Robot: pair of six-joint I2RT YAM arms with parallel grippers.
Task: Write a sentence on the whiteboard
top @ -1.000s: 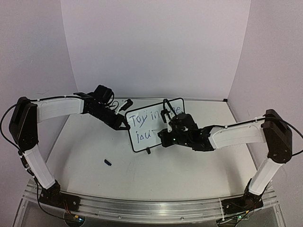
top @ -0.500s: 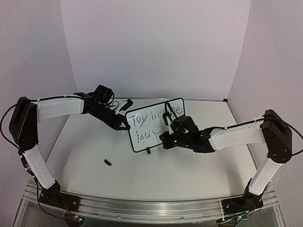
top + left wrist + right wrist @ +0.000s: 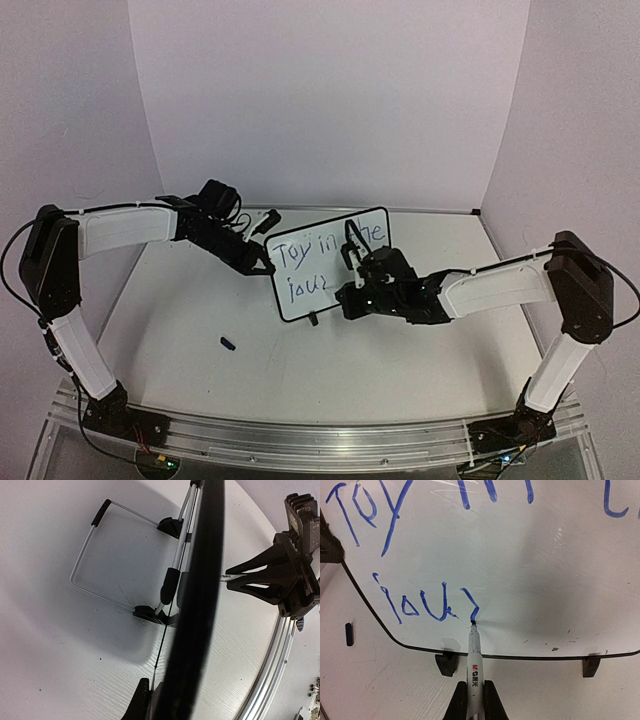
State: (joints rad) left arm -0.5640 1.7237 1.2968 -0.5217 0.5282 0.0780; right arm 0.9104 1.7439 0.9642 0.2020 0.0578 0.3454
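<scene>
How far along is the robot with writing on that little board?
The top line is written on the whiteboard, starting "Toy in". The second line is under way: a few blue letters, with the marker in the right hand touching its tip to the rightmost stroke. The left hand grips the board's left edge. The rest of that line is blank, so more writing probably remains.

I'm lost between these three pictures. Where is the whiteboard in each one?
Top external: the whiteboard stands mid-table, between the two arms.
Left wrist: the whiteboard is seen edge-on, a dark blurred band running top to bottom.
Right wrist: the whiteboard is face-on, filling the upper picture.
Shared landmark: the right end effector, holding the marker against the board's face, shows in all three.
</scene>
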